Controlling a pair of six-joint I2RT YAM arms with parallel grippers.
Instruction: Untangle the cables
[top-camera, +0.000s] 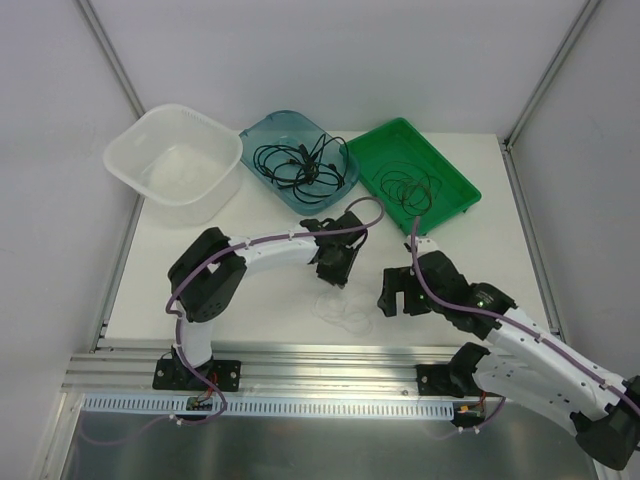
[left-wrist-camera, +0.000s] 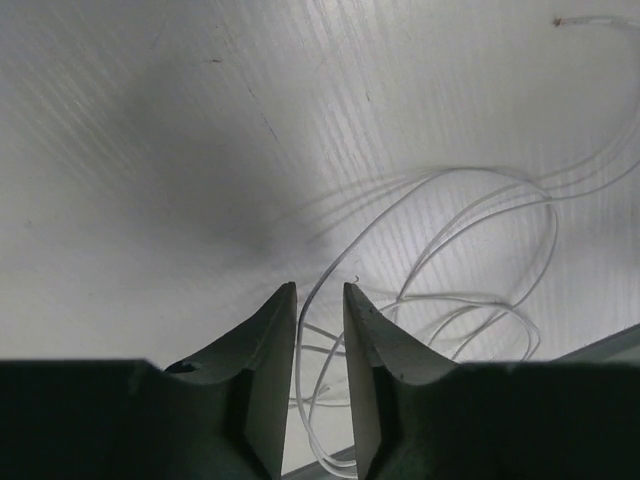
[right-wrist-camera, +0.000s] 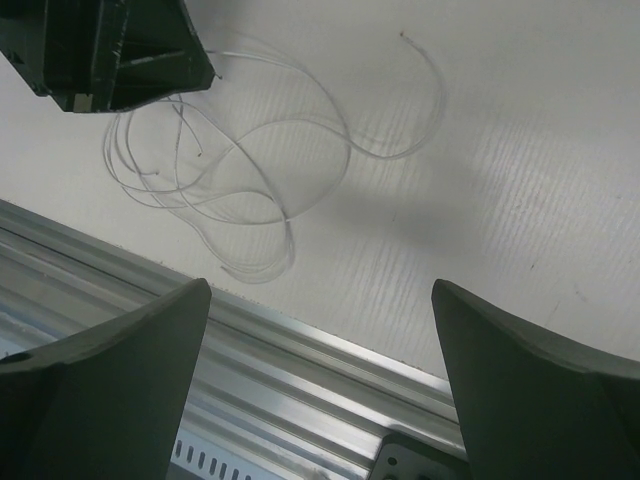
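A tangle of black cables (top-camera: 300, 162) lies in the blue tray (top-camera: 262, 128). A looser coil of dark cables (top-camera: 408, 188) rests in the green tray (top-camera: 455, 172). A thin, pale cable (top-camera: 345, 312) lies in loops on the white table near its front edge. My left gripper (top-camera: 333, 268) is down over that pale cable (left-wrist-camera: 440, 176). Its jaws (left-wrist-camera: 320, 288) stand a narrow gap apart, with strands running between them unpinched. My right gripper (top-camera: 398, 295) hovers wide open (right-wrist-camera: 320, 285) beside the loops (right-wrist-camera: 230, 190), holding nothing.
A white tub (top-camera: 130, 140), with nothing visible in it, stands at the back left beside the blue tray. An aluminium rail (right-wrist-camera: 300, 370) runs along the table's near edge, just below the pale loops. In the right wrist view my left gripper (right-wrist-camera: 110, 50) shows at the top left.
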